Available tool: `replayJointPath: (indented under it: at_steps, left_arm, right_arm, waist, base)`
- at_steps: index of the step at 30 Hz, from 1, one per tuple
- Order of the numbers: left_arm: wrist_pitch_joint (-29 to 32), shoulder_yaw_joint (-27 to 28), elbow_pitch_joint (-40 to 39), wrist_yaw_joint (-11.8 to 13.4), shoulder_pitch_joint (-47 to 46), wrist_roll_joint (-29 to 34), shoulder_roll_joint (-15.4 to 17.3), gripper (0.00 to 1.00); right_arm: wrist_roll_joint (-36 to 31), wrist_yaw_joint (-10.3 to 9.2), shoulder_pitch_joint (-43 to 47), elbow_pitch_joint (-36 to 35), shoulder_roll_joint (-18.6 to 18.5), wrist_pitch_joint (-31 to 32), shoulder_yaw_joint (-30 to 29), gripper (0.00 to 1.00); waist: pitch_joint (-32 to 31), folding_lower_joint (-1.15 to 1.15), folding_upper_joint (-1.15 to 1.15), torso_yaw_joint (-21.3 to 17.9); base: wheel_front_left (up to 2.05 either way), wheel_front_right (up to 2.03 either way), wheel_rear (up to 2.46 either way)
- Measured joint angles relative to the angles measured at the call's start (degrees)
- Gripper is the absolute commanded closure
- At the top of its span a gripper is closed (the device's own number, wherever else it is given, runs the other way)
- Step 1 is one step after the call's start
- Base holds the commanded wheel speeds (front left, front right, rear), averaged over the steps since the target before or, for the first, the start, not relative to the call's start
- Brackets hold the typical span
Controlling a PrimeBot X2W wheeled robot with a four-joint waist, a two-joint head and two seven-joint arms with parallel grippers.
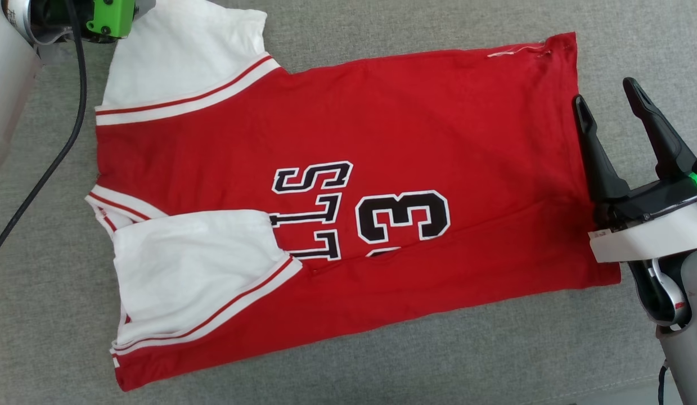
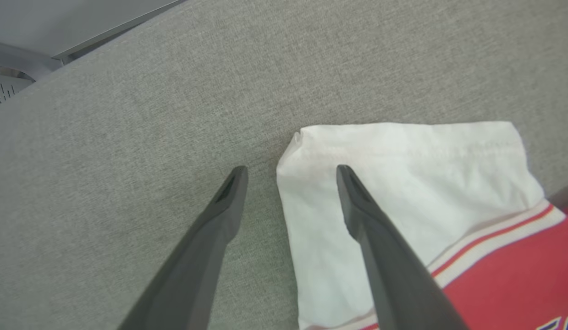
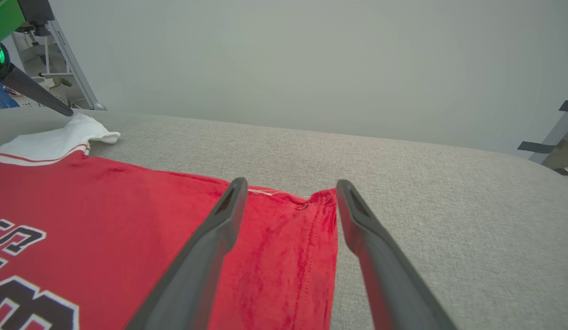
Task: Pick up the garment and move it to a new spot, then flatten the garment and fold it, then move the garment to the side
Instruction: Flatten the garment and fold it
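The garment lies spread, long axis left to right across the head view, its hem at right straddled by the wide-open right gripper, its upper-left sleeve by the wide-open left gripper.

garment on cloth surface, right tool beside hem

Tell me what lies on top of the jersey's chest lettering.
A folded white sleeve of the garment covers part of the lettering; the letters beneath it are hidden.
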Motion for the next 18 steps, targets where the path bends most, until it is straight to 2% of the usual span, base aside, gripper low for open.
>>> replayJointPath:
  at_steps: [8,9,10,15,18]
  left_arm:
    - [3.4,-1.4,1.6,-0.6,0.0,-0.9,0.1,0.0]
    - [3.5,-1.4,1.5,-0.6,0.0,-1.0,0.2,0.71]
    - [3.4,-1.5,1.4,-0.6,0.0,-1.1,0.2,1.0]
    - [0.2,-3.2,-0.2,-0.9,1.0,-0.9,0.1,1.0]
    - [-3.1,-4.4,-2.0,-0.9,2.0,-0.5,0.2,1.0]
  right_arm:
    - [0.3,0.0,-1.3,1.6,-0.2,-0.6,0.1,0.0]
    - [0.5,0.0,-1.5,1.7,-0.2,-0.6,0.1,0.0]
    - [0.6,0.0,-1.8,1.8,-0.3,-0.6,0.1,0.0]
    - [0.9,0.0,-4.0,2.1,-2.0,-0.7,-0.8,0.0]
    - [1.1,0.0,-6.2,2.4,-4.4,0.1,-1.5,0.0]
  waist:
    - [3.2,-0.01,0.0,-1.6]
    - [3.2,-0.01,0.0,-1.5]
    - [3.1,-0.01,0.0,-1.5]
    - [2.0,-0.01,0.0,-0.8]
    - [0.8,0.0,0.0,-0.1]
  base:
    - [0.0,0.0,0.0]
    - [0.0,0.0,0.0]
    - [0.0,0.0,0.0]
    - [0.0,0.0,0.0]
    - [0.0,0.0,0.0]
